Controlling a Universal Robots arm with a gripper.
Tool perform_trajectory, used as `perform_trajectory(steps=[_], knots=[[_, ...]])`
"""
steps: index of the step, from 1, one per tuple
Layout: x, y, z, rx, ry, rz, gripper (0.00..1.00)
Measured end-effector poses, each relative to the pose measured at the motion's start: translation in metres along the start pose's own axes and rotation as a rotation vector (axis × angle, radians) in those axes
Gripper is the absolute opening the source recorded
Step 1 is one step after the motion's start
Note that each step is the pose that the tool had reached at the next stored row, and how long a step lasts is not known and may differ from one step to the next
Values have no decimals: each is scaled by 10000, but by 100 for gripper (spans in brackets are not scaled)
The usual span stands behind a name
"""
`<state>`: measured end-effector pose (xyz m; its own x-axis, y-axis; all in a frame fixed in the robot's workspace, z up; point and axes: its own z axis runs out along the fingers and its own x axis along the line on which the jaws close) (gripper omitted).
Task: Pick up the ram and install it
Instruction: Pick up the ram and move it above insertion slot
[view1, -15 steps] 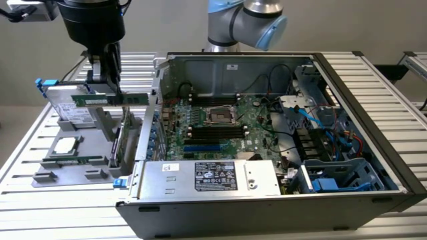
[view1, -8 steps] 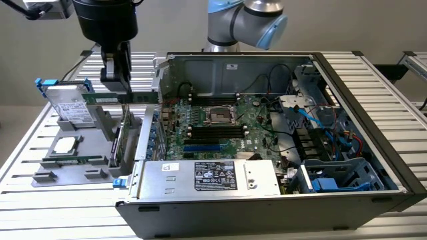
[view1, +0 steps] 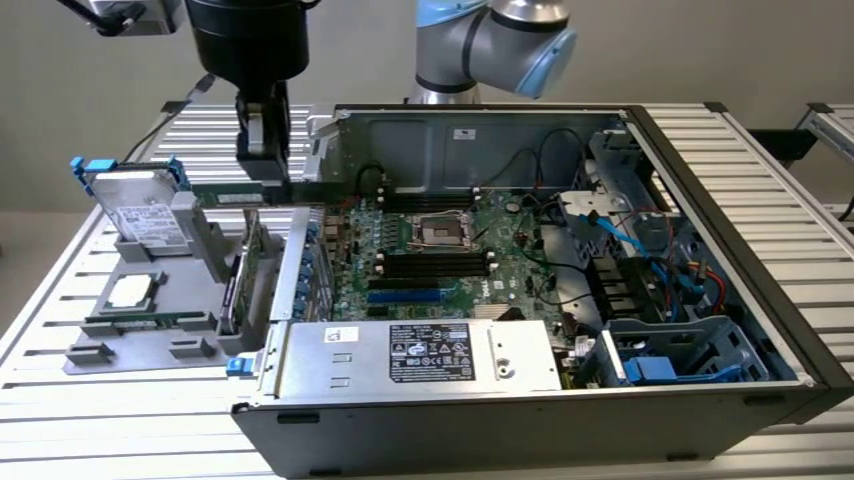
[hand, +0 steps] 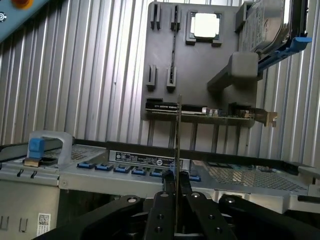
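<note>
the ram (view1: 230, 193) is being held in the gripper (view1: 263, 160), whose fingers are being seen narrow, clamped on the stick near its middle. in the exterior view it is being held flat and level in the air, touching nothing else. it is being placed above the gap between the grey tray (view1: 127, 352) and the case (view1: 741, 240), by the case wall on the exterior view's left. in the wrist view the ram (hand: 178, 135) is being seen edge-on, as a thin line rising from the gripper (hand: 176, 195). the pick-up is being judged as done. the install is being judged as not yet done: the ram is being held well apart from the slots (view1: 430, 263) on the board, and nothing is being pressed into them.
</note>
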<state>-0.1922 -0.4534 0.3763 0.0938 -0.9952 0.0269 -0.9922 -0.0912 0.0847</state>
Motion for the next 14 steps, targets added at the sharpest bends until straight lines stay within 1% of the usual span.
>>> perform_trajectory(steps=[8, 14], knots=[[15, -300, -35, -1, 1, 0, 14], [-7, -526, -54, 0, 3, 0, 14]])
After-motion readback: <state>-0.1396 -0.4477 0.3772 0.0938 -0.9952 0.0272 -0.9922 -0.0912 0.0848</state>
